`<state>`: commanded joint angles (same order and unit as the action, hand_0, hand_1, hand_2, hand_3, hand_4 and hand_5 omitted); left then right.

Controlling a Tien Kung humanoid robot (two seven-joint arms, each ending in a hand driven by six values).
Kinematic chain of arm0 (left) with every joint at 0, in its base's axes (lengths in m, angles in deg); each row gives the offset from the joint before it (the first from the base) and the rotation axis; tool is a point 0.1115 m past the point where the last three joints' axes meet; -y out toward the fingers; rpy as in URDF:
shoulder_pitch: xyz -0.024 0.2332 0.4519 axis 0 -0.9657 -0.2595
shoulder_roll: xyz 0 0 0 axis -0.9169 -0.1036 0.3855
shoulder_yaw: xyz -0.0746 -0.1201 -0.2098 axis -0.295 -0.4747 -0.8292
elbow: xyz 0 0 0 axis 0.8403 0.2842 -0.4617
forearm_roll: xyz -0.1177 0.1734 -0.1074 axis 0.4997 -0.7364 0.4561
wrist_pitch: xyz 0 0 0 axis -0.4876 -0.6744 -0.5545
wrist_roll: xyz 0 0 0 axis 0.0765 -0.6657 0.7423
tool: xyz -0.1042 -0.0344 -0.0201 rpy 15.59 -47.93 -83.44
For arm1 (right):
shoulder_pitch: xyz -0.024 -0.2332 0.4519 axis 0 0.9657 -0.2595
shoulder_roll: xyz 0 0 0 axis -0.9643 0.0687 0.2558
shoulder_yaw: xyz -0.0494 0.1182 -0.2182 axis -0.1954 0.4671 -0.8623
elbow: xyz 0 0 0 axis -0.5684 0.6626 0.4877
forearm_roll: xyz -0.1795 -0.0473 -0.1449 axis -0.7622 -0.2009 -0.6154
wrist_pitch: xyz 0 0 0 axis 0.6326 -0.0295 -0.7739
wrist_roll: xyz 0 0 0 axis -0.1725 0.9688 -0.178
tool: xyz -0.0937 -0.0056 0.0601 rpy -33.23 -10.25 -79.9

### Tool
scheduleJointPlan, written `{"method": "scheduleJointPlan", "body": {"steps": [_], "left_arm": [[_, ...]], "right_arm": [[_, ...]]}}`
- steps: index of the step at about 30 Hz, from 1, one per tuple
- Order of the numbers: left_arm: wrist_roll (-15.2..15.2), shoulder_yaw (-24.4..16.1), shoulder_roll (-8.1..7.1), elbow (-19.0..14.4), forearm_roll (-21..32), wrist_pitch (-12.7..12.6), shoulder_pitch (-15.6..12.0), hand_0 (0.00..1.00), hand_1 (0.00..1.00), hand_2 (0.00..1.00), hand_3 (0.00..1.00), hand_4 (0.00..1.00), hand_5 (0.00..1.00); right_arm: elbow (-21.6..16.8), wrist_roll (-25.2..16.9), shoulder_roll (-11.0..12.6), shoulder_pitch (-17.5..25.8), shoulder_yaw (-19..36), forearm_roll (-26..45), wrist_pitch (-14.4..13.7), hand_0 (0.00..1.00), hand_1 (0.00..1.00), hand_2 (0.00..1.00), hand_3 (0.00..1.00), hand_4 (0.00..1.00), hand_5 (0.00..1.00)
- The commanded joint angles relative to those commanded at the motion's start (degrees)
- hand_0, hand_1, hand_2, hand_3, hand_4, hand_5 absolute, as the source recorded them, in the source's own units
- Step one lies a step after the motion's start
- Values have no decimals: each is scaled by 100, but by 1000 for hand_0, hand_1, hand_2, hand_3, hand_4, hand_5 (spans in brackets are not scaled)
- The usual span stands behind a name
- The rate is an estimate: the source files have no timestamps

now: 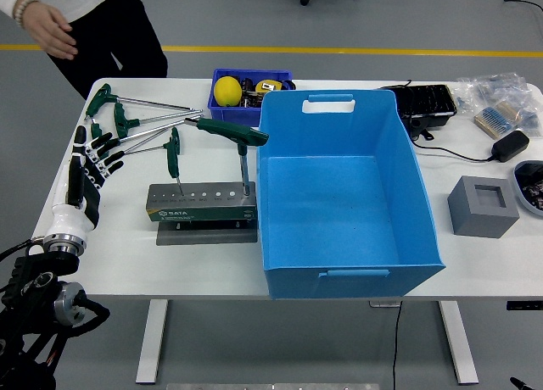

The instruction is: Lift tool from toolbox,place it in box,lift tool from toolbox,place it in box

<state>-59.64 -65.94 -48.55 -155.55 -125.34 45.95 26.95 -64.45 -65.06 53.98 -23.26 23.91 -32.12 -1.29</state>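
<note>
A grey tool rack [201,203] stands on a dark base plate left of the big blue box [284,186]. Two green T-handle wrenches stand upright in it: one at its left end [174,151], one at its right end with its handle [233,131] reaching toward the box. Several more green T-handle wrenches [136,114] lie flat on the table behind the rack. The blue box holds nothing. My left hand [93,157] hovers at the table's left edge, left of the rack, with its fingers spread and nothing held.
A small blue bin [222,110] with a yellow tape measure [227,91] sits behind the box. To the right lie a black tray [424,103], plastic bags [501,97], a black adapter [510,144], a grey block [482,206] and a bowl [530,186]. A person's hand [55,30] hangs above the far left corner.
</note>
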Motion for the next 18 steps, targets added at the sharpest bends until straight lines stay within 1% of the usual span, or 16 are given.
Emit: {"method": "scheduleJointPlan", "body": {"steps": [18], "left_arm": [[-11,15,-8,-2,-6,-61,-20,752,750,802,750,982,998]], "right_arm": [[0,5,-10,36,90,-62,0,783,704,737,716,998,788]]}}
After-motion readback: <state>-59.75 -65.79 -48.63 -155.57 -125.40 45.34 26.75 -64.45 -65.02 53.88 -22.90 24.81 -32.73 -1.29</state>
